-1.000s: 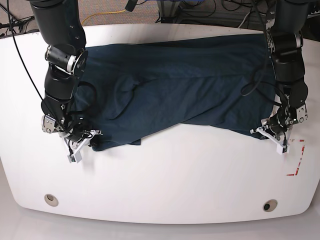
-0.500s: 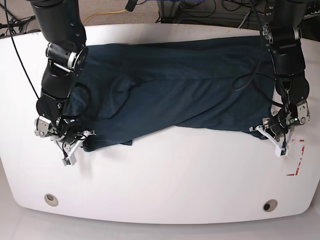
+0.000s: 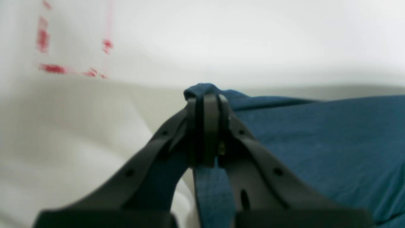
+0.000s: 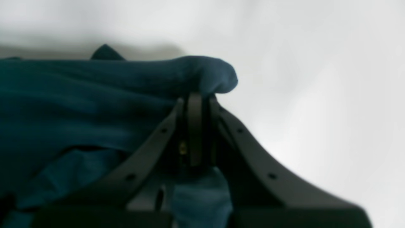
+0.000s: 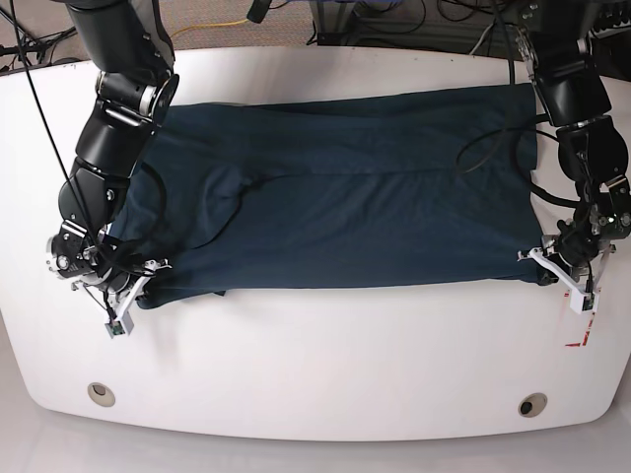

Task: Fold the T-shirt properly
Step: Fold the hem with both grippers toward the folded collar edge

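The T-shirt [image 5: 345,207] is dark blue-green & is spread out with its near edge held up off the white table [image 5: 325,365], stretched long between the 2 arms. Its near edge runs pretty straight from one gripper to the other, w/ some soft wrinkles & a fold line across the middle. The left gripper [image 5: 560,274] sits at the shirt's near corner on its own side, fingers pressed together & pinching the cloth. In the left wrist view that gripper [image 3: 205,101] has its black fingertips [image 3: 210,126] squeezed tight, a little bump of T-shirt [image 3: 316,136] poking out just past the tips, more cloth running back under the fingers toward the cam. The right gripper [image 5: 133,286] is at the other near corner, also shut tight on the cloth. In the right wrist view that gripper [image 4: 196,98] pinches a rolled-up lip of T-shirt [image 4: 95,95]; the rounded fold bulges just ahead of the fingertips [image 4: 194,126], & the rest of the shirt spreads off to one side of the tool. Past the left gripper's tips, off to the side away from the shirt, are some red marks [image 3: 47,47] on the table, blurry. Same red marks [image 5: 584,330] show just beside the left gripper in the base view. 2 small round holes [image 5: 99,392] sit near the table's front edge, well apart from both grippers. Cables [image 5: 424,20] lie on the floor behind the table.
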{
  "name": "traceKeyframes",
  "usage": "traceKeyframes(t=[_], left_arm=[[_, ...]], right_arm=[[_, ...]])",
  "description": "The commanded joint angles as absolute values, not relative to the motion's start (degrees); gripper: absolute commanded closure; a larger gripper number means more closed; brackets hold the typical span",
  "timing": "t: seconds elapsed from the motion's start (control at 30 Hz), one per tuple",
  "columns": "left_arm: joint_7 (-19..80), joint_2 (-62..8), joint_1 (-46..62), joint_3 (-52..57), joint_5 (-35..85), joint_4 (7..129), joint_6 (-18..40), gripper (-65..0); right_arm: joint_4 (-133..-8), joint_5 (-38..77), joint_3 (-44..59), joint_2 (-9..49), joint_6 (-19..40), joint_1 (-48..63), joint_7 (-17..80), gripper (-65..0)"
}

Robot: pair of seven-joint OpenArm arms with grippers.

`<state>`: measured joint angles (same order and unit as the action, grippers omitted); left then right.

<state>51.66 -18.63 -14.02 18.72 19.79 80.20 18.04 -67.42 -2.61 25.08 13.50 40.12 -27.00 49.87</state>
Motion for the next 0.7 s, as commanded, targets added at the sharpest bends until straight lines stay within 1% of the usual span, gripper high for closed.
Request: traceKeyframes(t=[0.0,0.1,0.17,0.3,0.47,0.67], left_arm=[[51.03,-19.56,-13.93,19.3,19.74,84.26,20.0,0.0],[51.12,-19.56,-11.21,19.56,19.74,88.57,22.55,0.0],[51.12,-19.56,-8.92,19.56,19.74,91.47,23.25,0.0],[51.56,-19.56,-4.7,19.56,19.74,97.27,23.34,0.0],[56.22,-19.56,0.31,19.56,19.74,104.84,23.78,0.0],[57.27,-19.56,6.64,21.76,19.74,109.23,24.57,0.0]], right_arm=[[-73.27,-2.68,25.01,14.46,40.0,-27.47,50.59,0.0],[-79.25,-2.68,25.19,13.41,40.0,-24.66,53.85,0.0],[-83.47,-2.68,25.36,12.97,40.0,-22.73,55.6,0.0],[-90.95,-2.68,25.36,12.44,40.0,-18.15,57.54,0.0],[-100.0,-2.68,25.45,10.59,40.0,-12.18,60.18,0.0],[-105.54,-2.68,26.07,8.84,40.0,-5.85,60.26,0.0]])
